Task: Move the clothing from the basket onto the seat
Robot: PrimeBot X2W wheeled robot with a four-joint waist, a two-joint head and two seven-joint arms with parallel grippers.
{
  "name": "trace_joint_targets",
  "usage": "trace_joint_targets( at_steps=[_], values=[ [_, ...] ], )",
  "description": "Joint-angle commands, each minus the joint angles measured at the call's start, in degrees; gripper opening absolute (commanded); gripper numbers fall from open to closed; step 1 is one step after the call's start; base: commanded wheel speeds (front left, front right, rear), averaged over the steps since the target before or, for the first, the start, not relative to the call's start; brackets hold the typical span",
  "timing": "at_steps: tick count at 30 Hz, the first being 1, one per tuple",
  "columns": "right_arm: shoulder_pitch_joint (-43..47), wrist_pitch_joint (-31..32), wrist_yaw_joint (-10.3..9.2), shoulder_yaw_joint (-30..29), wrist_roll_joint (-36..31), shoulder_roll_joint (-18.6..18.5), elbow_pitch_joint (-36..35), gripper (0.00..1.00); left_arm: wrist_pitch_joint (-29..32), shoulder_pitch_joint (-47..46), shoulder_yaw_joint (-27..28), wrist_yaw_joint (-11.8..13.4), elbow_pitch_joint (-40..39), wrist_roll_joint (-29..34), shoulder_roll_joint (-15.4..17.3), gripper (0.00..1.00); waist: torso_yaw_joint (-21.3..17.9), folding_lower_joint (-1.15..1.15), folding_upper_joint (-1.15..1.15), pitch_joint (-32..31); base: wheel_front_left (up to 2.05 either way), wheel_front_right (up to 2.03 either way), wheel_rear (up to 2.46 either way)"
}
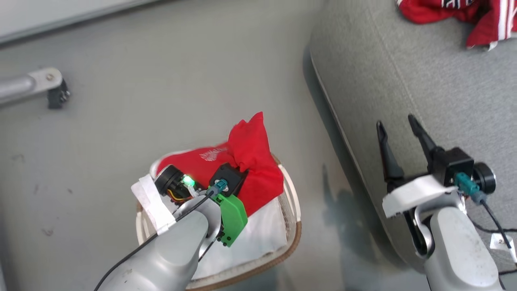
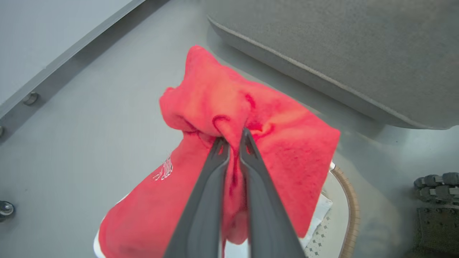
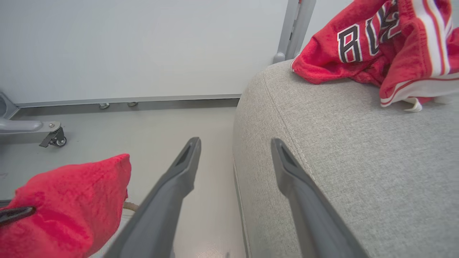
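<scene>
My left gripper (image 2: 233, 138) is shut on a bunched fold of a red garment (image 1: 246, 161), holding it raised over the oval white basket (image 1: 293, 210) with its brown rim and white liner (image 1: 258, 238). That red garment (image 2: 287, 150) shows faint white lettering and drapes down into the basket (image 2: 346, 215); it also shows as red cloth (image 3: 71, 200) at the lower left of the right wrist view. A second red garment (image 1: 456, 12) with white stripes and dark letters (image 3: 376, 39) lies on the grey seat (image 1: 424, 89). My right gripper (image 1: 398, 121) stands open over the seat's edge (image 3: 322, 150), fingers empty.
The basket stands on the grey floor (image 1: 161, 101) beside the seat's front edge. A metal leg with a caster (image 1: 54, 91) is at the far left. A wall skirting (image 3: 125, 100) runs behind. Cables (image 1: 497, 230) hang by my right wrist.
</scene>
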Motion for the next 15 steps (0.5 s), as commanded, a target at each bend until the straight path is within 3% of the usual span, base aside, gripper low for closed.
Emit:
trace_joint_targets(
  at_steps=[1,15],
  values=[
    [1.92,-0.11,-0.06,-0.22,-0.63,-0.23,0.42,1.0,-0.66,0.85,-0.02,-0.15,-0.89,-0.05,-0.02,0.0,3.16,0.0,0.0,-9.87,0.0,0.0,0.0],
    [11.15,-0.11,-0.06,4.02,-1.84,-0.22,2.29,1.0,-1.7,-2.63,2.79,0.66,-13.73,-0.2,2.9,0.0,5.11,0.0,0.0,-25.81,0.0,0.0,0.0]
  ],
)
